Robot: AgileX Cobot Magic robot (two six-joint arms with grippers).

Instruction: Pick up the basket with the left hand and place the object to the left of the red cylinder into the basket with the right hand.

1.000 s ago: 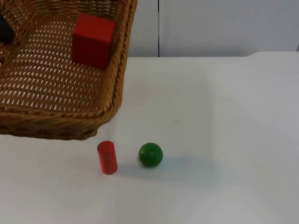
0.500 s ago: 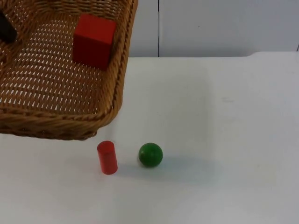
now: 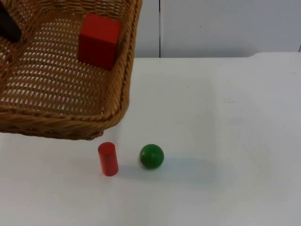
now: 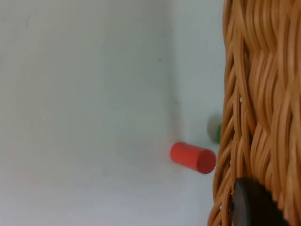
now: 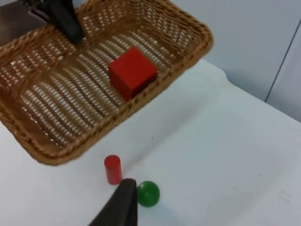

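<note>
Top view: left gripper [image 3: 7, 26] jaws grip the raised basket [image 3: 61, 125], red cube [image 3: 99, 40] inside; keep it level, right gripper [image 5: 123, 202] jaws' state unclear.

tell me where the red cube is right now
The red cube lies inside the wicker basket, near its right wall in the top view, up behind the red cylinder and green ball.

Basket [image 3: 61, 120] at upper left of the top view, raised over the counter [image 3: 225, 141], cube [image 3: 98, 40] inside it toward its right wall, cylinder [image 3: 108, 159] upright at lower centre-left below the basket's front rim, ball [image 3: 151, 156] just right of the cylinder, apart.
</note>
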